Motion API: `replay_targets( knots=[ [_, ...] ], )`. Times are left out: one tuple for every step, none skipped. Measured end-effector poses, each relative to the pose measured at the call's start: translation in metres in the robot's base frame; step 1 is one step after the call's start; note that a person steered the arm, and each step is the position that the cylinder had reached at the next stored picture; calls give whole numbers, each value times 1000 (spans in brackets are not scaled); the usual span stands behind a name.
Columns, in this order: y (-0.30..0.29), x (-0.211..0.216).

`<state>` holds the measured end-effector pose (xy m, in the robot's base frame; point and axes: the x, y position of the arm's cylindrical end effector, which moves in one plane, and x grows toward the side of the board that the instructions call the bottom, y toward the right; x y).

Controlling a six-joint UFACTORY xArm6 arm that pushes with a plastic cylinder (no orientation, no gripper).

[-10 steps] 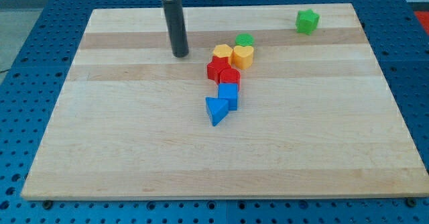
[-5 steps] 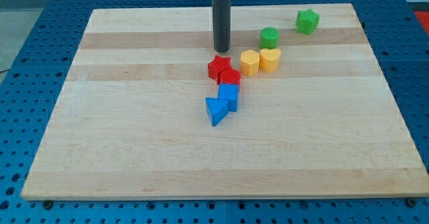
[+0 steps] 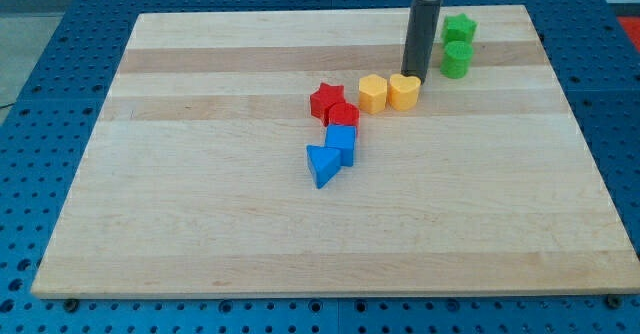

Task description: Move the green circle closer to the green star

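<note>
- My tip (image 3: 413, 78) has swept from the view's left to the right across the top of the table (image 3: 200, 224). It now stands just above the yellow heart (image 3: 404, 91) and just left of the green circle (image 3: 457, 60).
- There are no fingers here, only a bare rod holding nothing.
- The green circle has slid rightward and up. It now sits directly below the green star (image 3: 459, 28), touching it or nearly so.
- The yellow heart and the yellow hexagon (image 3: 373, 93) were dragged right too, away from the red star (image 3: 325, 101).
- I judge the task essentially done.
</note>
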<state>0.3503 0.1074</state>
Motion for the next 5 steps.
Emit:
replay_targets(
  knots=[
    [18, -2],
    [28, -17],
    [39, -24],
    [56, -23],
    [57, -6]
  ],
)
